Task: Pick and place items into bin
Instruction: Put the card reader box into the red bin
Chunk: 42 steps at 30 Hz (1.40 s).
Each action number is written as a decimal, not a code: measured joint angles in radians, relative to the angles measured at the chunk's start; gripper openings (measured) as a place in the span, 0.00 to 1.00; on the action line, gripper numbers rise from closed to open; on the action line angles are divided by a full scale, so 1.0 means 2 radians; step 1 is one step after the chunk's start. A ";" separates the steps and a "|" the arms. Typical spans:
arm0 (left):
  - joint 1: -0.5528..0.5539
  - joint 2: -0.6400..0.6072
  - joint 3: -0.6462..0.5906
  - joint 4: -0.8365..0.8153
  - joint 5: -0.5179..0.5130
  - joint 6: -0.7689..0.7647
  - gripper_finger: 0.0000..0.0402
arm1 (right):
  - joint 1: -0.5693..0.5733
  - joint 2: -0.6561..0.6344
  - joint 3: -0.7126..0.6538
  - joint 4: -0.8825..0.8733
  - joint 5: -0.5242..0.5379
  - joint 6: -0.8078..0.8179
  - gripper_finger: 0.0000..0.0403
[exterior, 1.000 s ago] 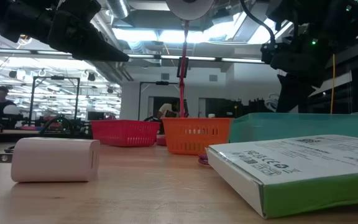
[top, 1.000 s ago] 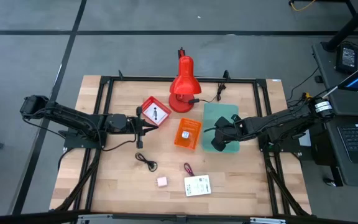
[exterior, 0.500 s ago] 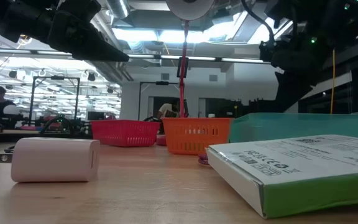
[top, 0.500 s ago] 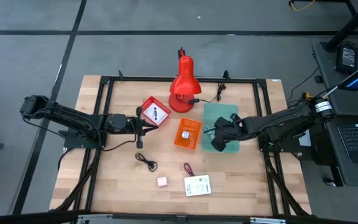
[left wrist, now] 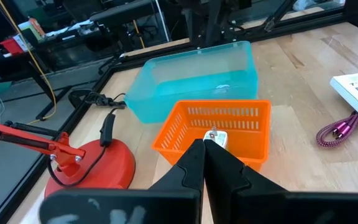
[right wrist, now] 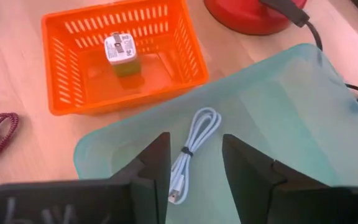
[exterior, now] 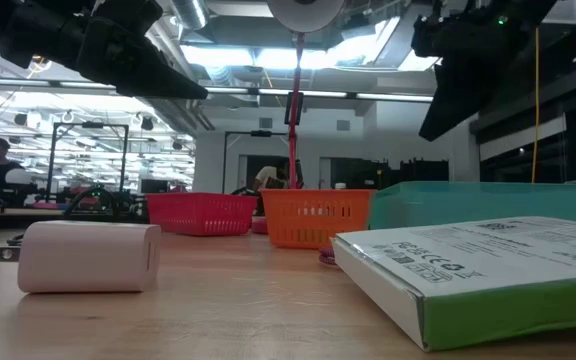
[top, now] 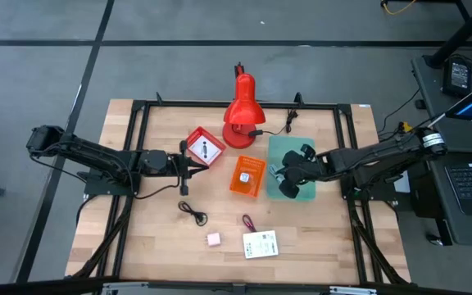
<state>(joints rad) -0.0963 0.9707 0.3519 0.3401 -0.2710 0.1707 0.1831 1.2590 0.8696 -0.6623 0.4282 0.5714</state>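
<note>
My right gripper point(top: 283, 179) hangs open over the teal bin point(top: 293, 153). A coiled pale-blue cable point(right wrist: 191, 149) lies on the bin's floor below the gap between its fingers point(right wrist: 196, 138). My left gripper point(top: 188, 168) is shut and holds nothing; it waits left of the orange basket point(top: 247, 175), which holds a white charger point(right wrist: 122, 50). On the near half of the table lie a black cable point(top: 192, 212), a maroon cord loop point(top: 247, 222), a pink cube point(top: 213, 239) and a white printed box point(top: 260, 244).
A red desk lamp point(top: 240, 115) stands at the far middle, and its black cord runs behind the teal bin. A red basket point(top: 206, 147) holding a small card sits left of the lamp. Black frame rails border the wooden table.
My right gripper has risen above the teal bin, rolled a little at the wrist, and opened. My left arm has kept still.
</note>
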 joint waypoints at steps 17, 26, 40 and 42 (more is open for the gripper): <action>0.000 0.000 0.000 0.000 0.001 -0.019 0.01 | 0.109 -0.025 -0.006 0.031 0.022 0.018 0.19; -0.011 0.003 0.000 -0.018 0.039 -0.012 0.01 | 0.189 -0.010 -0.006 0.071 0.031 0.090 0.07; -0.051 0.003 0.000 0.000 0.049 0.021 0.01 | 0.263 0.061 -0.006 0.128 0.039 0.235 0.01; -0.056 0.003 0.000 0.000 0.056 0.014 0.01 | 0.269 0.070 -0.006 0.131 0.039 0.263 0.00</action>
<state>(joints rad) -0.2078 0.9776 0.3527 0.3405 -0.1595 0.1995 0.7218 1.3998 0.8577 -0.4002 0.5056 1.0967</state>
